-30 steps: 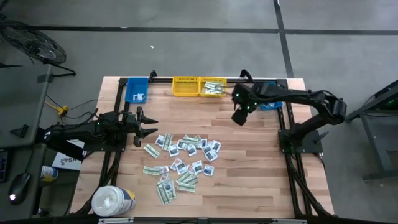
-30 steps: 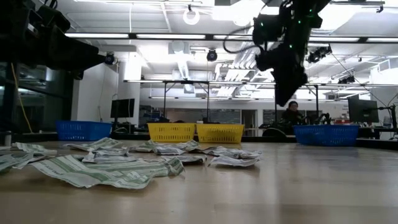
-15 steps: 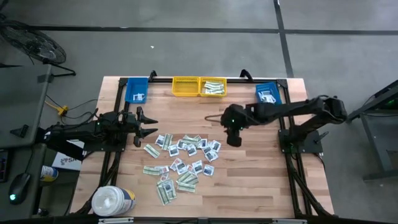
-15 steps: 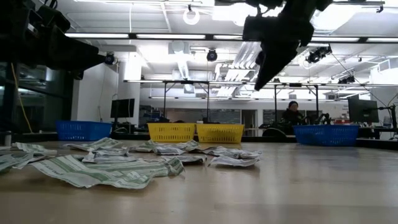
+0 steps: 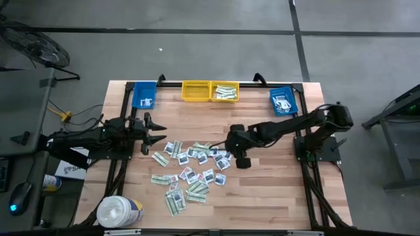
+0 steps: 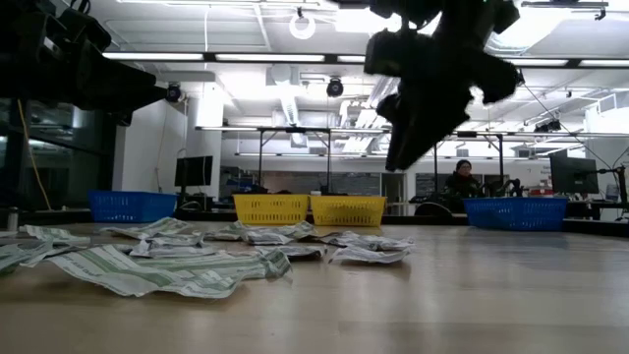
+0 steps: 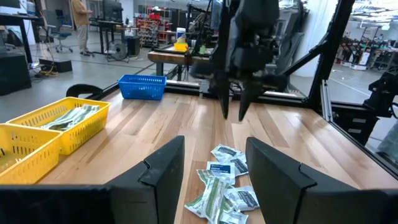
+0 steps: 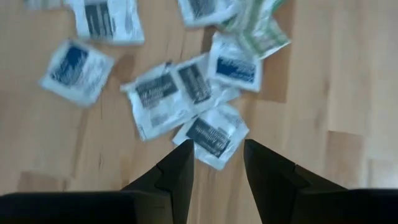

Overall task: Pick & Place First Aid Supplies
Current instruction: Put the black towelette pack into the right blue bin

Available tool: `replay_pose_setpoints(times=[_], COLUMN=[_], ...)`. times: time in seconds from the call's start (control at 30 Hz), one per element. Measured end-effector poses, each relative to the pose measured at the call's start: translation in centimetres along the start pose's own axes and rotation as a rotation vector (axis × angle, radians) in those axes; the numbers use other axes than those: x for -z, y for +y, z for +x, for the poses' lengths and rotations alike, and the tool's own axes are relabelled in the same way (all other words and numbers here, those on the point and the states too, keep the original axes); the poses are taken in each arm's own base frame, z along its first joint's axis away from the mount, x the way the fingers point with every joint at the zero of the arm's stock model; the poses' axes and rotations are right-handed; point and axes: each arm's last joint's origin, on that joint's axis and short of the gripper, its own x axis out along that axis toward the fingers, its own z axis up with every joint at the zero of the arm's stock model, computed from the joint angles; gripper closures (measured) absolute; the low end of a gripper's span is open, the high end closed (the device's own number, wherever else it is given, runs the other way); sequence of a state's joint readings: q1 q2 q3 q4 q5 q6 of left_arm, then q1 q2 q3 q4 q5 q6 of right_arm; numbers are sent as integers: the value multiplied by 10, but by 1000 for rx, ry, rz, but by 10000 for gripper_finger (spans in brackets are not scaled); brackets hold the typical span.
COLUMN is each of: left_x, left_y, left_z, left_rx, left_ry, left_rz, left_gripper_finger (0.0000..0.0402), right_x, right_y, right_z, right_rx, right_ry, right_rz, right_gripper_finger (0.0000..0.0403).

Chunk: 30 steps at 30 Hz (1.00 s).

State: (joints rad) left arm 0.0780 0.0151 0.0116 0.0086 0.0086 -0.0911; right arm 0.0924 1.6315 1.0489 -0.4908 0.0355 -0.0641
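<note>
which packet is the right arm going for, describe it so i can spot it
Start at the packet pile mid-table and go to its right edge, below the right end effector. There a white square packet with a dark label lies nearest the fingertips, probably the target. It alone juts onto bare wood, overlapping its neighbours only at one edge.

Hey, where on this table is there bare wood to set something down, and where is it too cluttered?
Free patches: the wide stretch of table between the packet pile and the right edge, and the near strip beside the white tub. Crowded: the centre, where the packets lie with the right gripper open above their right edge, and the back edge lined with yellow bins.
</note>
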Motion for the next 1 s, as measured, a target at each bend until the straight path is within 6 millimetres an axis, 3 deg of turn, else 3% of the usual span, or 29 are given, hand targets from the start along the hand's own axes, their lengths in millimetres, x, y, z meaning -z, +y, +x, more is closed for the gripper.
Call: replay_pose_setpoints(times=[0.23,0.53,1.0], left_x=[0,0,0], left_y=[0,0,0], left_z=[0,0,0], left_rx=[0,0,0], left_ry=[0,0,0], left_rz=[0,0,0], left_gripper_finger=[229,229,229], right_x=[9,15,16], right_y=[1,-7,-7], right_z=[26,45,52], right_rx=[-39,-82,-115], right_ry=[111,149,145], right_rz=[-224,-469,-580], right_gripper_finger=[269,269,270])
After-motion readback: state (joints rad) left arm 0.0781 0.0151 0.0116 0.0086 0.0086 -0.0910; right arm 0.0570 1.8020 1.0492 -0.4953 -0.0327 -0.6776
